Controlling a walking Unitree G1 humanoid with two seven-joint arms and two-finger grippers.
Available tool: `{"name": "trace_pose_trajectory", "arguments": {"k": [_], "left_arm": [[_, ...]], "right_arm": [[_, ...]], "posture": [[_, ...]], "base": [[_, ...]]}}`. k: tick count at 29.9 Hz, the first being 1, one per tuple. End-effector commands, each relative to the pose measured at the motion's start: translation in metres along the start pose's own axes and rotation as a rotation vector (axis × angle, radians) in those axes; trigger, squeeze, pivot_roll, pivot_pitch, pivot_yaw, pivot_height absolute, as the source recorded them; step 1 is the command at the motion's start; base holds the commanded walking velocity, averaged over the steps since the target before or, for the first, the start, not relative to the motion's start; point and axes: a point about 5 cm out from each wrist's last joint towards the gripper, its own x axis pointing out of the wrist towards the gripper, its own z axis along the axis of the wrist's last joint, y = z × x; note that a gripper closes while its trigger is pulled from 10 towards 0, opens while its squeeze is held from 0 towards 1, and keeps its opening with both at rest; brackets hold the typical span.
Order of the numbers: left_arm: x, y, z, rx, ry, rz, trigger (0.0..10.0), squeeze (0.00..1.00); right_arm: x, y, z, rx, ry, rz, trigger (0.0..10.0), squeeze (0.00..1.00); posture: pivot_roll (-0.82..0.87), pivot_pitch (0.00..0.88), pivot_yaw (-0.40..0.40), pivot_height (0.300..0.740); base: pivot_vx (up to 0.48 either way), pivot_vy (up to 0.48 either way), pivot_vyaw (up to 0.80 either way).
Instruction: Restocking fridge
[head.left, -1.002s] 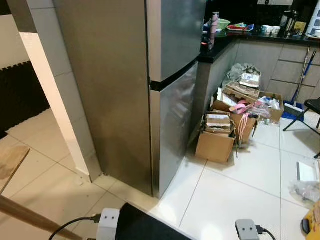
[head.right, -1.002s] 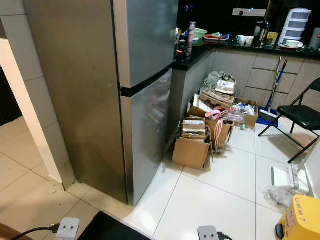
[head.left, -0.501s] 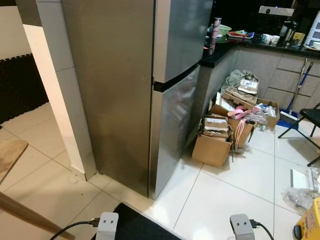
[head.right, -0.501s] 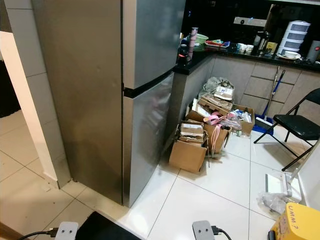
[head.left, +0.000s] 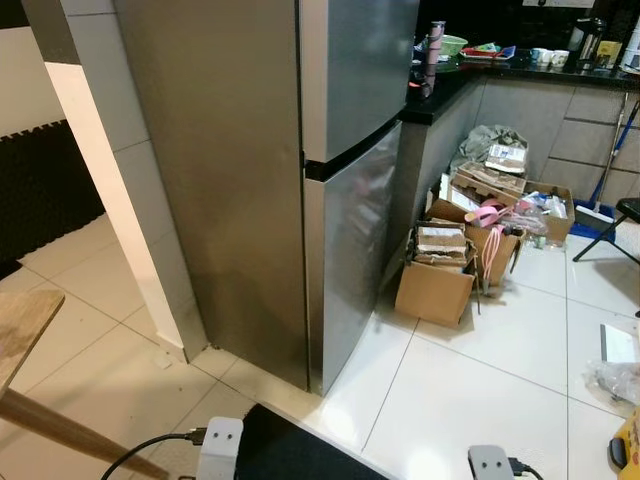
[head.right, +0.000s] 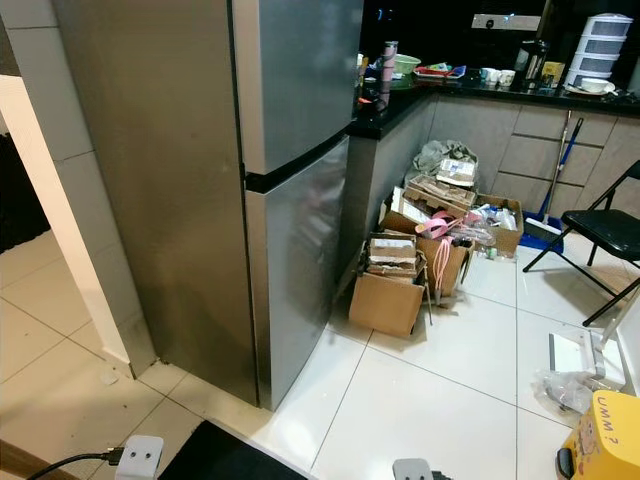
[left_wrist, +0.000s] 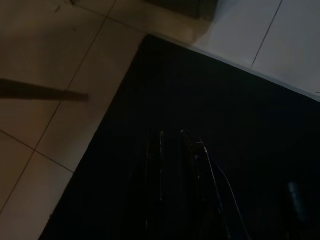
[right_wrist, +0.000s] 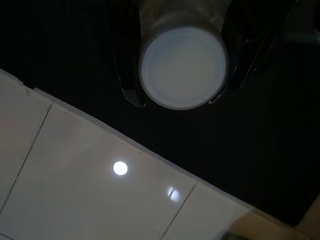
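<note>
Two black right gripper (right_wrist: 182, 97) fingers (right_wrist: 127, 80) clamp a round white-capped bottle (right_wrist: 182, 67).

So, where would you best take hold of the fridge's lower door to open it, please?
Probably the dark recess atop the lower door: no handle sticks out of its flat front. Come from the front, the kitchen side; the hinged edge cannot be told.
</note>
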Motion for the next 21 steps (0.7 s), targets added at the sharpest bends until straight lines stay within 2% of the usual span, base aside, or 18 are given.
{"name": "trace_pose_trajectory", "arguments": {"k": [1,21], "left_arm": [[-0.001,0.0002,-0.0048,0.014,0.022,-0.008,10.0,0.0],[-0.0006,0.0003,-0.0038,-0.033,0.02,0.004,10.0,0.0]], "right_arm": [[0.0007,-0.0031,0.0048,0.011,-0.022,-0.014,10.0,0.0],[0.0022,-0.0035,0.0099,-0.004,-0.031,-0.008,10.0,0.0]], "posture": [[-0.04,0.08,0.011,0.74],[-0.04,0.071,-0.009,0.74]], "base": [[0.0,0.0,0.0],[0.0,0.0,0.0]]}}
